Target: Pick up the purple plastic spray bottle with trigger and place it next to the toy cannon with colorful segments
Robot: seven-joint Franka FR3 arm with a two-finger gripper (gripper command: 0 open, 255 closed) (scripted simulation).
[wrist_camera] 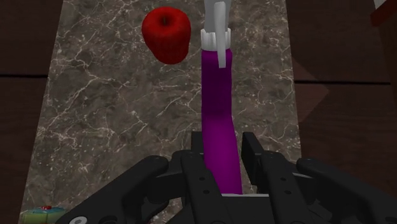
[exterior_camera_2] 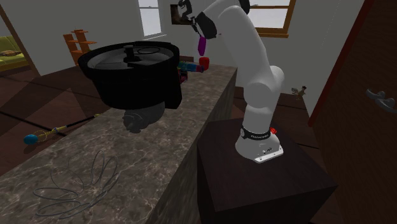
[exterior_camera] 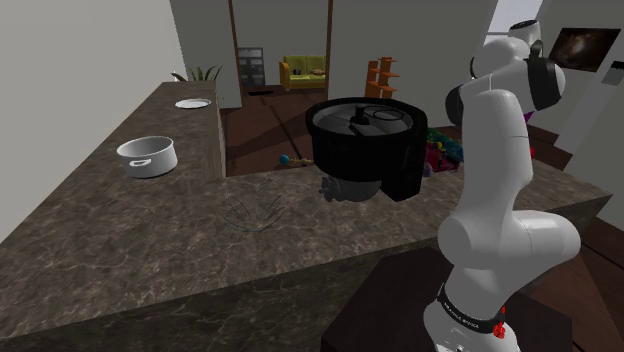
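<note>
Claw [wrist_camera: 222,145] clamped around purple spray bottle [wrist_camera: 216,95] (white trigger end pointing away), arm [exterior_camera: 495,150] upright over counter [wrist_camera: 95,127].

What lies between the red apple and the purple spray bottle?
Nothing: in the wrist view, only bare marbled counter separates apple and spray bottle.

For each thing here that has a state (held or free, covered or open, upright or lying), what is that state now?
gripper, shut on the spray bottle
spray bottle, clasped, white trigger head at the far end
red apple, free, resting on the counter
black pot, lid on
grey pot, upright, no lid
</note>
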